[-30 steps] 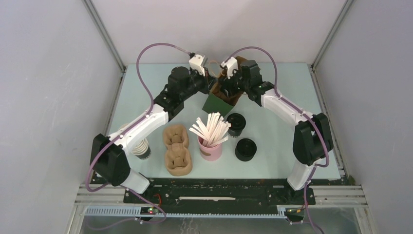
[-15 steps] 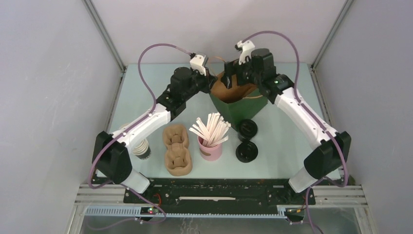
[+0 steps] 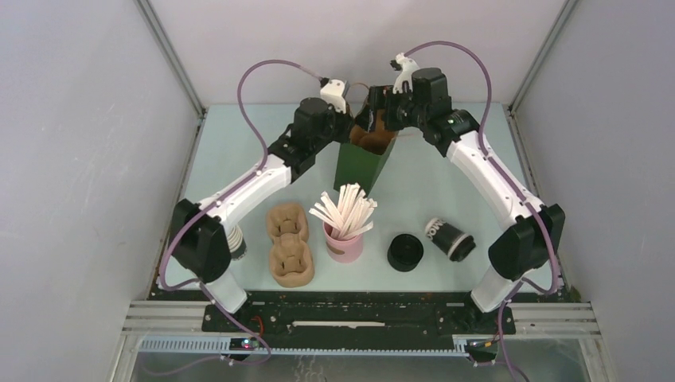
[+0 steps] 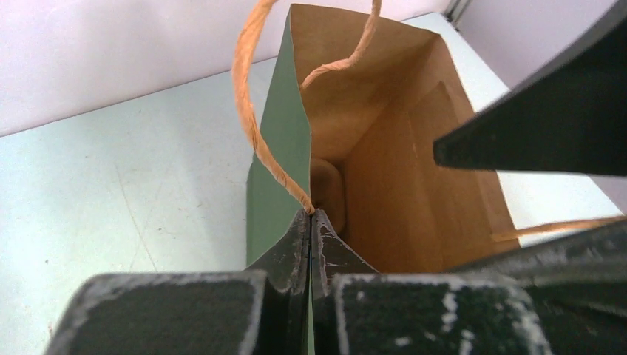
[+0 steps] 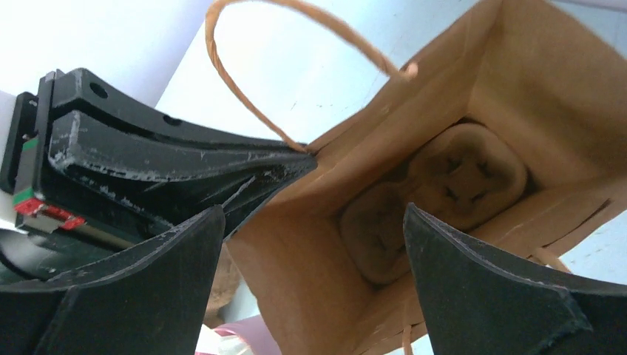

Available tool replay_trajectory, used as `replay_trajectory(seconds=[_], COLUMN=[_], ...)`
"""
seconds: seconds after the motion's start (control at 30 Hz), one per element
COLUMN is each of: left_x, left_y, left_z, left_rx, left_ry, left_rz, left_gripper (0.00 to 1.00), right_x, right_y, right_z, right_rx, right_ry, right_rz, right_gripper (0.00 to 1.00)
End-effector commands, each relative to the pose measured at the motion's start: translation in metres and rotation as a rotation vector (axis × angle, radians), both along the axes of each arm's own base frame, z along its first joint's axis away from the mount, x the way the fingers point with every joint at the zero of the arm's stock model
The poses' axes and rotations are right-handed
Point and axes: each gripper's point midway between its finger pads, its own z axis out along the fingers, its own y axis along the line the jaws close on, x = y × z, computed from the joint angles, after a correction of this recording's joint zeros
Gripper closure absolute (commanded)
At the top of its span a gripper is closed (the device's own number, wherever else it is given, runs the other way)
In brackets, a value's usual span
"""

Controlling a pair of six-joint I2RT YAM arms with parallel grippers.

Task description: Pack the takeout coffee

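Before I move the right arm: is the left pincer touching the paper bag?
Touching. The left wrist view shows the left pincer shut on the top rim of the paper bag, with no gap.

Thing: takeout coffee (image 3: 448, 237), a small black paper cup closed with a round black plastic lid.
Markings: white print on the cup's wall, too small to read.
Pose: tipped over, lying on its side on the counter (image 3: 446, 277). The lid end points toward the near right and the base toward the far left.
Lid: seated on the cup.
Place: right of the pink straw holder (image 3: 344, 245), well apart from it, about level with it.
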Motion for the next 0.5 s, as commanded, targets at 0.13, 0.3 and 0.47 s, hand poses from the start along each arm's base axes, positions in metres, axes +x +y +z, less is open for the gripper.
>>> replay_trajectory(seconds=[0.13, 0.3, 0.47], left_x=[0.014, 0.011, 0.007], left_y=[0.006, 0.010, 0.014], left_z=[0.004, -0.007, -0.014], left_rx=[-0.058, -0.056, -0.023], left_ry=[0.086, 0.164, 0.203], left_rz=[0.056, 0.092, 0.099], left_gripper=[1.00, 1.00, 1.00], right_x=[-0.024, -0.050, -0.079], right_y=[-0.003, -0.066, -0.138], right_z=[0.070, 0.111, 0.099], right_rx=[0.226, 0.178, 0.157], right_ry=[0.089, 0.008, 0.108], right_rz=[-0.035, -0.154, -0.400], right_gripper=[0.00, 0.00, 0.00])
